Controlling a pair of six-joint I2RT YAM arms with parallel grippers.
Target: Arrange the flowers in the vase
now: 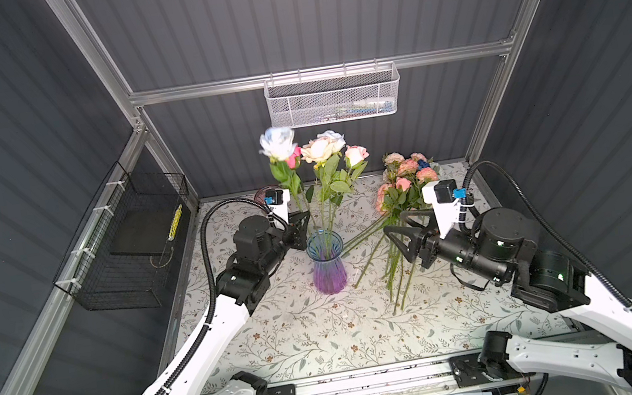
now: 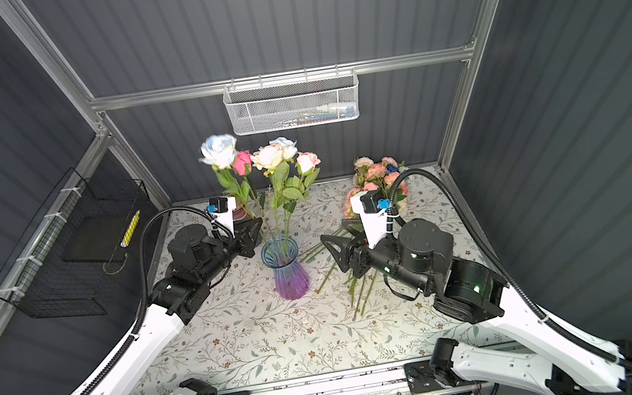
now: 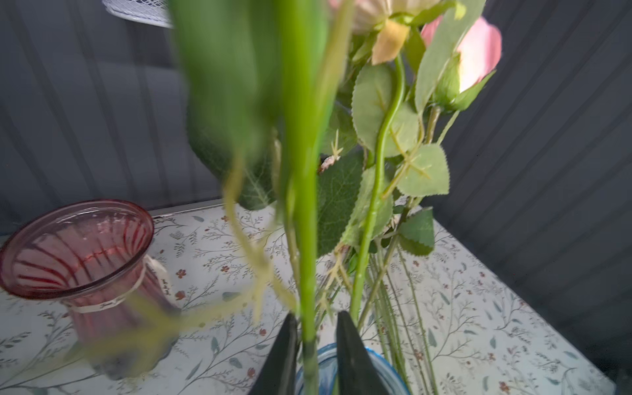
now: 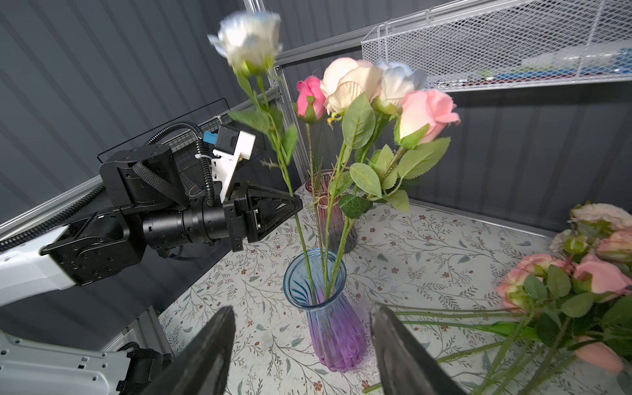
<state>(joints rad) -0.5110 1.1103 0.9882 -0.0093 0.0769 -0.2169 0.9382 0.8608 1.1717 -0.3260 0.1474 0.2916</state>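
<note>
**Pale blue rose in the vase, left fingers parted around its stem**

At your far left, a black wire basket (image 1: 121, 255) hangs on the side wall. A red glass vase (image 3: 78, 246) stands in the far left corner of the tabletop (image 1: 326, 340).

Next comes your left gripper (image 1: 306, 219), level with the stem (image 3: 306, 239) of a pale blue-white rose (image 1: 277, 143). In the left wrist view the fingers (image 3: 352, 355) stand a little apart with the stem between them, and a gap shows on one side, so they are not clamped on it. The bloom looks blurred, and the stem's lower end sits inside the vase.

The vase (image 1: 328, 264), blue at the rim and purple below, stands upright near the middle of the tabletop, closer to the far edge. It also holds a cream rose (image 1: 318, 148), a second pale blue rose (image 1: 333, 137) and a pink rose (image 1: 356, 155), all upright.

On the back wall above hangs a white mesh basket (image 1: 334, 97).

Your right gripper (image 1: 392, 223) hangs over the green stems of the loose flowers (image 1: 408, 177), its fingers spread wide with nothing between them. These pink and peach flowers lie towards the far right corner with a deep blue bloom (image 1: 422, 164) among them. Their stems fan out towards the near edge.
</note>
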